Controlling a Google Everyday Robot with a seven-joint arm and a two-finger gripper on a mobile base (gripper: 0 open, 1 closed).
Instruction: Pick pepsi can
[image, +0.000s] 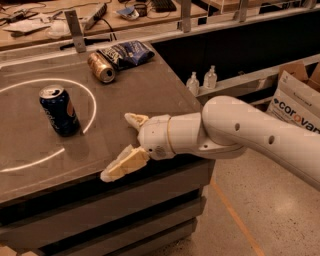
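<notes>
Dark blue pepsi can (59, 111) stands upright on the left of the table (150, 95), long axis vertical and silver top up. It's inside a white circle (92, 100) that's cut off at the left edge, and its logo only half shows. Gold can (101, 67) lies on its side further back, well apart. There's bare tabletop to the right of the pepsi can. The gripper (117, 146) hangs over the table's front edge, spread wide and holding nothing. The arm (240, 132) is cut off at right.
</notes>
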